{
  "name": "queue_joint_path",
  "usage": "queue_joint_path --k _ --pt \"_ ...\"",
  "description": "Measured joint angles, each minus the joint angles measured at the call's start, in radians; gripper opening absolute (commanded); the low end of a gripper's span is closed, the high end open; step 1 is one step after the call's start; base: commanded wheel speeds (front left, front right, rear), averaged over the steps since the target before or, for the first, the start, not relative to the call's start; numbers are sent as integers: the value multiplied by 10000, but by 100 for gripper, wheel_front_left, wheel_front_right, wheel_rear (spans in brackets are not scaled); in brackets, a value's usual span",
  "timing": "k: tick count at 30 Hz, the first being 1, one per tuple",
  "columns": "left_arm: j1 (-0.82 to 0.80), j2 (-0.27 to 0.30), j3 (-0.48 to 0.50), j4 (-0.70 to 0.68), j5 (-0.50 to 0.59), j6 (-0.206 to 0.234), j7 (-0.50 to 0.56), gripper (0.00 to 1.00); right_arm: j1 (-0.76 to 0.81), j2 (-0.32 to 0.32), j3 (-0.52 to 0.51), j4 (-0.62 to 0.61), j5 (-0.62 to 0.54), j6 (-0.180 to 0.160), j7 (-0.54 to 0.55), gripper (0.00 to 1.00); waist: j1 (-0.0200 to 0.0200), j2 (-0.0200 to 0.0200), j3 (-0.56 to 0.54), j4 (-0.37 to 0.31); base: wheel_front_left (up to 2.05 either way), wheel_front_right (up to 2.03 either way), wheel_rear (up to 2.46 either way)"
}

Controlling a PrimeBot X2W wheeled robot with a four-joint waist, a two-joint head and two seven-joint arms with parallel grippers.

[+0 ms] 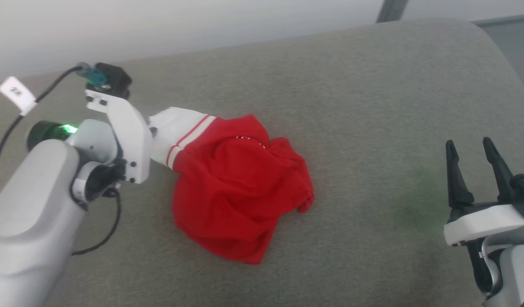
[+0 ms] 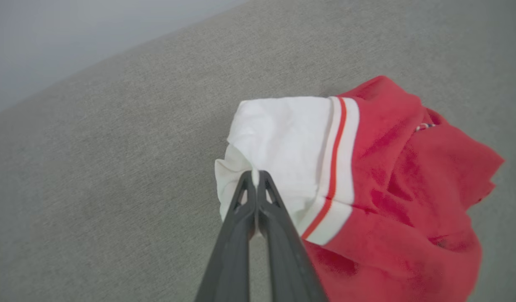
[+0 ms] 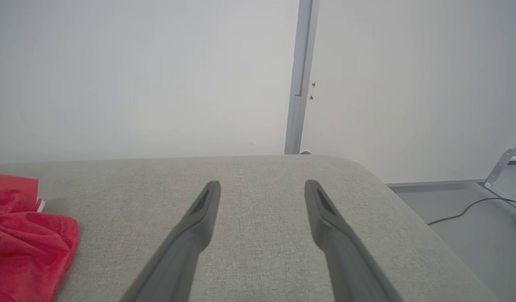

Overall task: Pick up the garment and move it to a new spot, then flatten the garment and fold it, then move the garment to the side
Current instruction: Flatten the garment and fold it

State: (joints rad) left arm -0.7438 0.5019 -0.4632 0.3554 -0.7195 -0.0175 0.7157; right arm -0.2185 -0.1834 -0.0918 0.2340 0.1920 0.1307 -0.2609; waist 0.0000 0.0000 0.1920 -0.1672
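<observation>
Left gripper: fingers pressed together with a thin pinch of white cloth at the very tips. It has the jersey T-shirt by the edge of one white sleeve, just outside the red-and-white trim. Right gripper: jaws spread wide, nothing in them, parked near right, well apart from the shirt.

The shirt is a crumpled heap left of centre on the grey upholstered cushion. The red body is bunched and the lettering is mostly buried in folds. The sleeve end is drawn toward the left gripper; the rest lies on the cushion.

My read: this is the pick-and-relocate step, early in the task. Flatten and fold not started.

Risks:
- Only a sliver of fabric is in the tips. A fast lift and the weight of the body likely pulls the sleeve out.
- With a single hold on a sleeve, the shirt will hang twisted and land bunched, so flattening gets harder.
- If it's dragged rather than lifted, the textured upholstery probably grabs the jersey and loads the pinch.
- The cushion rounds off at the far right. Placing the shirt there risks slide-off.
- A loose black cable loops under the left wrist and could snag on a big swing.
</observation>
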Motion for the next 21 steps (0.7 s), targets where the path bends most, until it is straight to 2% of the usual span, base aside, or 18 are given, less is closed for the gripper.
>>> queue_joint_path --k 5,15,21 --pt "692 663 253 -792 25 577 263 0 60 -17 -73 -46 -81 0 -2 100 0 0 -61 445 0 0 0" --pt "3144 1850 988 -1845 -167 2048 662 0 89 -19 -96 -67 -92 0 -2 100 0 0 -93 1044 0 0 0" --pt "3941 1559 1043 -1611 -485 2155 426 0 72 -35 -25 -17 -71 0 -2 100 0 0 -35 1102 0 0 0"
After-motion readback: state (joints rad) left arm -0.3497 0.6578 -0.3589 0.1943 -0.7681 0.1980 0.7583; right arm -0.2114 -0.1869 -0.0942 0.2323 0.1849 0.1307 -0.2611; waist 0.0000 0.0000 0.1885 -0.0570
